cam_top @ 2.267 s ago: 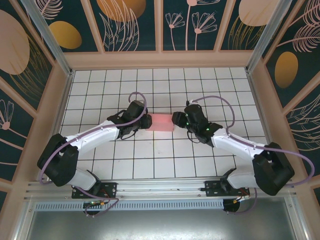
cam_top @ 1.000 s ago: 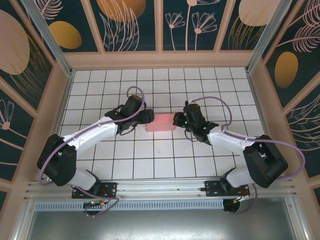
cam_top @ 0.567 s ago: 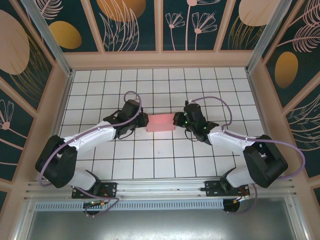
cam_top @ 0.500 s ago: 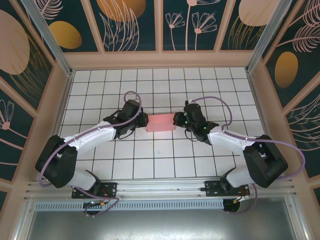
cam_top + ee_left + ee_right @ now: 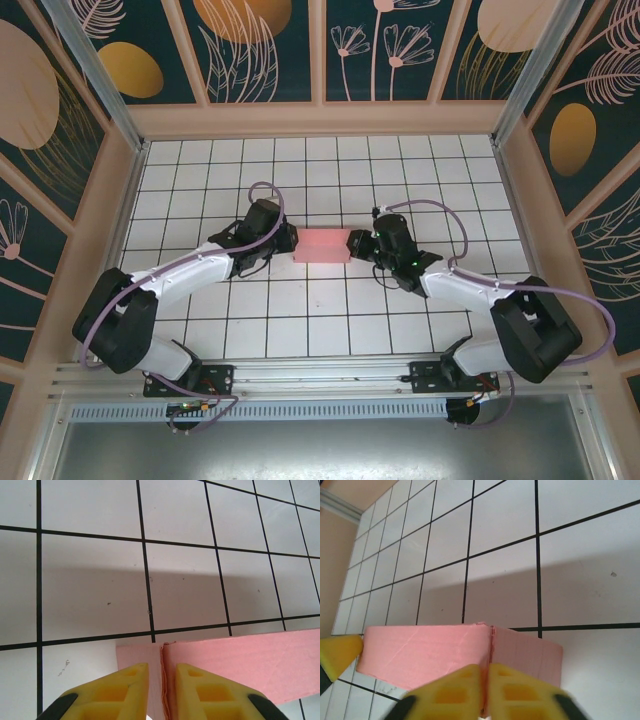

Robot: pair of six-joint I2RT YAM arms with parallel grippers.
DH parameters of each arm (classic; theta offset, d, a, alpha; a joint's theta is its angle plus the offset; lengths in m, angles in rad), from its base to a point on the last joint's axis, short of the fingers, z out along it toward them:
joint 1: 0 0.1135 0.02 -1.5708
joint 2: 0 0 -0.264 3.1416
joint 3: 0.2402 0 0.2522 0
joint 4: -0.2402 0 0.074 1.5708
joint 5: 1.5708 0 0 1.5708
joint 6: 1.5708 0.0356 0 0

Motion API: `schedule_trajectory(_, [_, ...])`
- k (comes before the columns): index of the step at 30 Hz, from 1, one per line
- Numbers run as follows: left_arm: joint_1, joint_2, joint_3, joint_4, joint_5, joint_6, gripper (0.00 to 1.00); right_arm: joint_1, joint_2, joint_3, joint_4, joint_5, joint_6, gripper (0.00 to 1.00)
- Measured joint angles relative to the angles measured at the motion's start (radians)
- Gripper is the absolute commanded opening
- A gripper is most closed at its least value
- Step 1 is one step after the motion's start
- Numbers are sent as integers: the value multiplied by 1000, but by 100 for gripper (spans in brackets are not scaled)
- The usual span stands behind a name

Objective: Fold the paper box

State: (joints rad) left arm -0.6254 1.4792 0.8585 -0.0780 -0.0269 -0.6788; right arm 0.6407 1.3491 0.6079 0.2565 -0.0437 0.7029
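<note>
Nearest in the left wrist view, the left gripper (image 5: 162, 680) has its jaws narrow, with an upright ridge of the box (image 5: 235, 667) standing in the slit and a little daylight on either side, so by the look they straddle the card rather than bite it. At the other end the right gripper (image 5: 485, 682) has its jaws all but together, the box's seam running straight into the closed slit, which I read as a firm pinch. Seen from above, each arm reaches inward to take one short end, and the box lies level between them as a small pink rectangle near the middle of the table (image 5: 320, 180). Probably one end is pinned so the card cannot slide or spring open while the other end is taken up for its crease. Beyond the box a broad shadow falls on the white tiles; whether the card rests on the table or hangs just clear of it I cannot tell
</note>
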Motion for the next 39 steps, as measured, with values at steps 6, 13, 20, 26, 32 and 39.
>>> schedule_trajectory(6, [2, 0, 3, -11, -8, 12, 44, -1, -6, -1, -2, 1, 6, 23])
schedule_trajectory(13, [5, 24, 96, -129, -3, 47, 84, -8, -31, 21, -54, 14, -78, 51])
schedule_trajectory(20, [5, 29, 279, -158, 10, 145, 99, -55, -116, 27, -100, 16, -143, 70])
schedule_trajectory(26, [5, 84, 384, -155, 163, 424, 97, -132, -210, 13, -118, 7, -178, 79])
schedule_trajectory(32, [-8, 187, 462, -197, 319, 755, 98, -222, -328, -35, -162, 8, -201, 80])
schedule_trajectory(39, [-86, 364, 633, -355, 376, 1038, 98, -259, -385, -84, -211, 8, -218, 80])
